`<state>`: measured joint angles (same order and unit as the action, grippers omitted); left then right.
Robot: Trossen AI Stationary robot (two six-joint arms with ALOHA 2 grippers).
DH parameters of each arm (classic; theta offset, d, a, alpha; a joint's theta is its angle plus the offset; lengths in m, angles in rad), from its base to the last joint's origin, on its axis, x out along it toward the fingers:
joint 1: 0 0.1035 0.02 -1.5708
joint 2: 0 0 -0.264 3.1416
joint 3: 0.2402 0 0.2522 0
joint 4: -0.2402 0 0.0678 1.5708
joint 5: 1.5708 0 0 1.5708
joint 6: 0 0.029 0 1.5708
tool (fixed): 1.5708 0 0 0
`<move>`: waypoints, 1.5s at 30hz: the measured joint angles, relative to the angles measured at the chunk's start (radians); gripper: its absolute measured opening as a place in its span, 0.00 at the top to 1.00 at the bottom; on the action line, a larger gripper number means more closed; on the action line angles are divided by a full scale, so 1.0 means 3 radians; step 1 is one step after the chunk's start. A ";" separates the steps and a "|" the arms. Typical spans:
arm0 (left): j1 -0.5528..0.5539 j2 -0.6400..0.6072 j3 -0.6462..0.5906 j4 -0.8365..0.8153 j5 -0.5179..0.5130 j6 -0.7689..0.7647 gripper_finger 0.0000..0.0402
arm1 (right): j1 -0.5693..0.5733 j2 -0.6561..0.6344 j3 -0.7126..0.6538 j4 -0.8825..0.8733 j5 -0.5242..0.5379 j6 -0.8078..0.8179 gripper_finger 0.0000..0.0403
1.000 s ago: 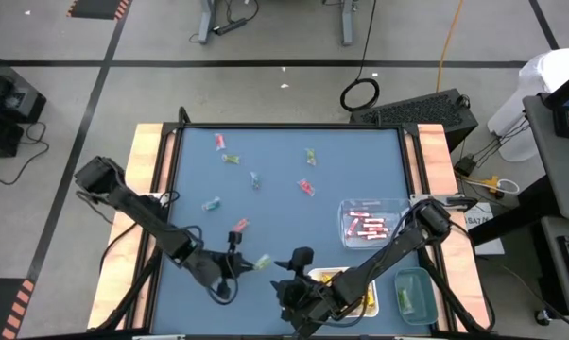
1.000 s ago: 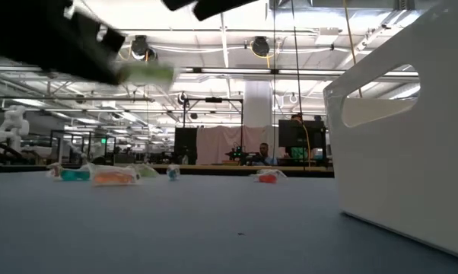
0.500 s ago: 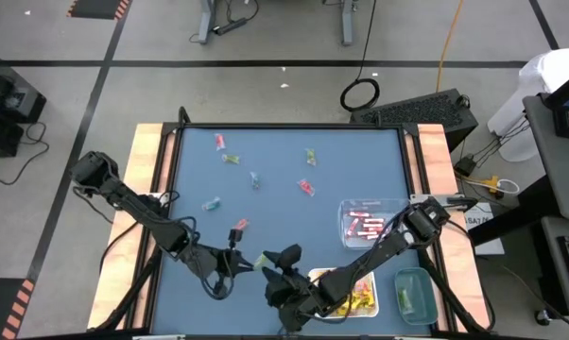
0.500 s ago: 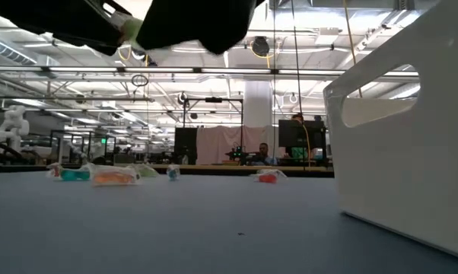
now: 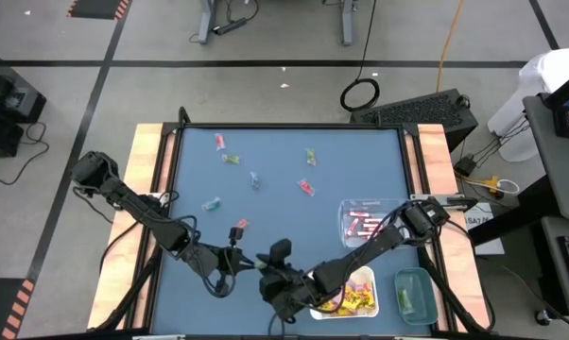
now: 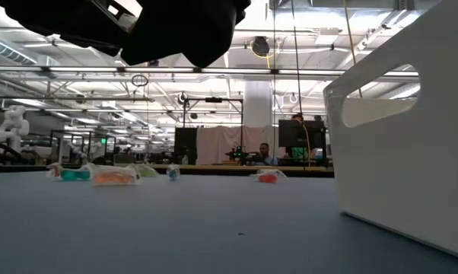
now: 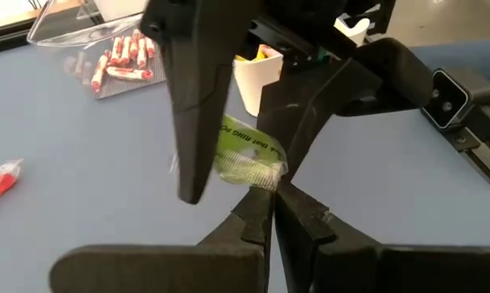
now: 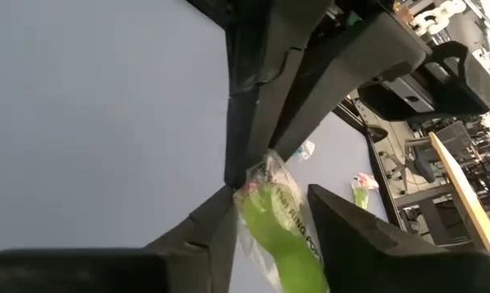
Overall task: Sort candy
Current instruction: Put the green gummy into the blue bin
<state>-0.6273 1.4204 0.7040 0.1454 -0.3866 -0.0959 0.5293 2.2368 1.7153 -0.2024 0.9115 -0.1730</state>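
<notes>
A green wrapped candy (image 7: 245, 155) hangs above the table near its front edge, between both grippers. My left gripper (image 7: 269, 199) is shut on its left end. My right gripper (image 8: 269, 220) has come in from the table's right and is closing on the candy's sides. From above, the right gripper (image 5: 268, 269) covers part of the candy, and the left gripper (image 5: 242, 263) sits just to its left. Several loose candies (image 5: 254, 179) lie flat on the blue table (image 5: 190, 170) farther back. My left gripper pinches the crimped end of the candy's wrapper (image 7: 264, 177) between its two fingertips, coming from the table's left and slanting down. The candy sticks out to the right from the fingertips, clear of the table. My right gripper has one finger (image 7: 198, 122) on each long side of the candy's green body (image 8: 271, 213), coming from the table's right. The candy is in the gap between the fingers and is clear of the table.
At the right stand a clear tray (image 5: 346, 210) of pink-red sticks, a white tray (image 5: 373, 304) of yellow candies near the front edge, and a green-tinted tray (image 5: 412, 291). The white tray's wall (image 6: 411, 129) fills the right of the low view.
My right gripper has gone toward the table's left, rolling as it went, until it reached the left gripper and the green candy. The candy showed from above half a second ago and is now partly covered. My left gripper rose a little with the candy, then kept still.
</notes>
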 joint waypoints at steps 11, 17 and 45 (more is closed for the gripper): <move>-0.0010 0.0000 0.0000 -0.0053 0.0023 -0.0188 0.86 | 0.0024 0.0000 -0.0003 -0.0004 -0.0007 0.0002 0.80; -0.0011 -0.0001 0.0000 -0.0113 -0.0011 -0.0357 0.66 | 0.0028 0.0000 -0.0003 -0.0027 -0.0006 0.0045 0.81; -0.0414 -0.0624 0.0000 -0.0336 -0.1499 -0.0184 0.26 | 0.0556 -0.0292 0.1649 -0.4558 -0.1005 0.2427 0.81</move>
<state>-0.7516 1.2333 0.7040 0.0445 -0.8364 -0.1512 0.6961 2.1490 2.2101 -1.5697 0.6099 0.5552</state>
